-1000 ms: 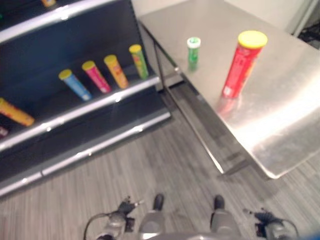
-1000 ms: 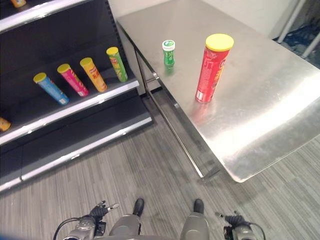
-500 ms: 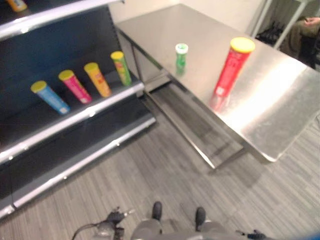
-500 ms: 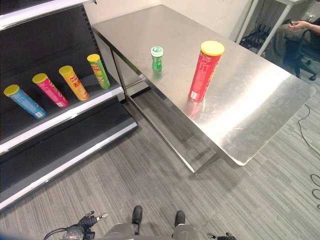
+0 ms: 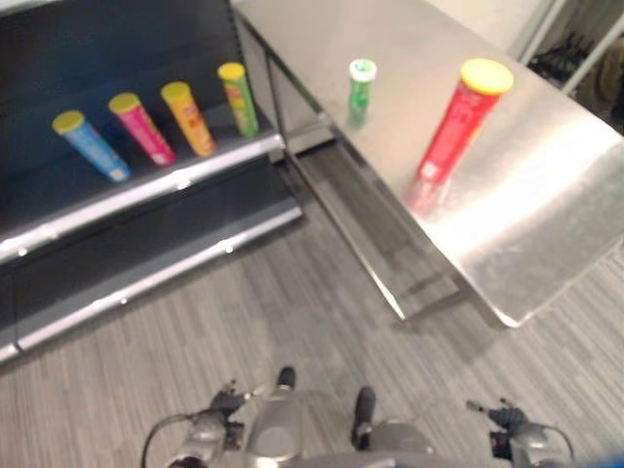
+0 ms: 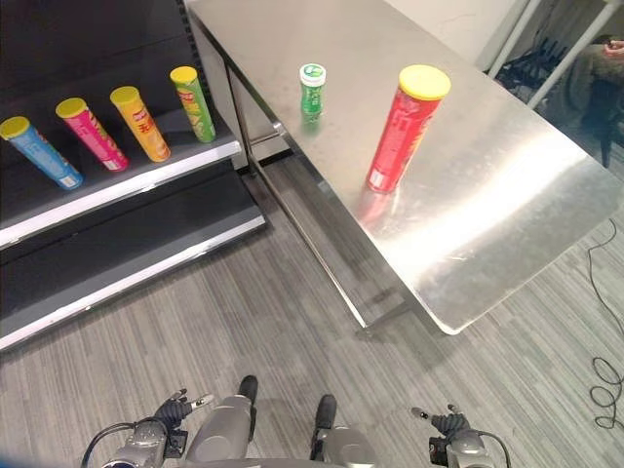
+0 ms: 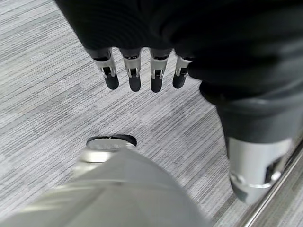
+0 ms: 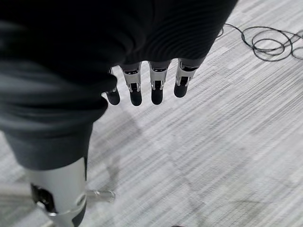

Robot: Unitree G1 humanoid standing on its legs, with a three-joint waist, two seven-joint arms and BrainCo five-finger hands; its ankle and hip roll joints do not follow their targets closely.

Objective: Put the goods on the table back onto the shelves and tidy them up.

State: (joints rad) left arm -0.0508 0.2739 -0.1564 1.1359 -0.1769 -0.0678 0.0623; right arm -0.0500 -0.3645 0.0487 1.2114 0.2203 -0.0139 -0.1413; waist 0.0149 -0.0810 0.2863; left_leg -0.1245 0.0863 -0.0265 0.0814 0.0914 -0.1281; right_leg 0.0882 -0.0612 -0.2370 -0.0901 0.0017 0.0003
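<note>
Both hands hang low beside the robot, over the grey floor (image 6: 292,322): the left hand (image 7: 137,75) has its fingers straight and relaxed and holds nothing, and the right hand (image 8: 147,85) is the same, loose and empty. From there the goods lie ahead and to the robot's right, well apart from either hand, so in my judgement the robot must first come closer before any reach. Two things stand on the tabletop (image 6: 507,214). Nearer is one tall red can (image 6: 405,129) with a yellow lid, upright, its long axis vertical, not far from the left edge of the tabletop. Beyond it is one small green bottle (image 6: 312,91) with a white cap, also upright, close to the same left edge. Since the tabletop is on the right side, the right hand seems the nearer one for the red can, which I would expect to be taken from the side around its body. On the robot's left is the dark shelf (image 6: 127,185), and four cans stand in a row on it: one blue can (image 6: 27,153), one pink can (image 6: 90,134), one orange can (image 6: 139,122) and one green can (image 6: 193,102), all with yellow lids, the green can nearest to the tabletop.
</note>
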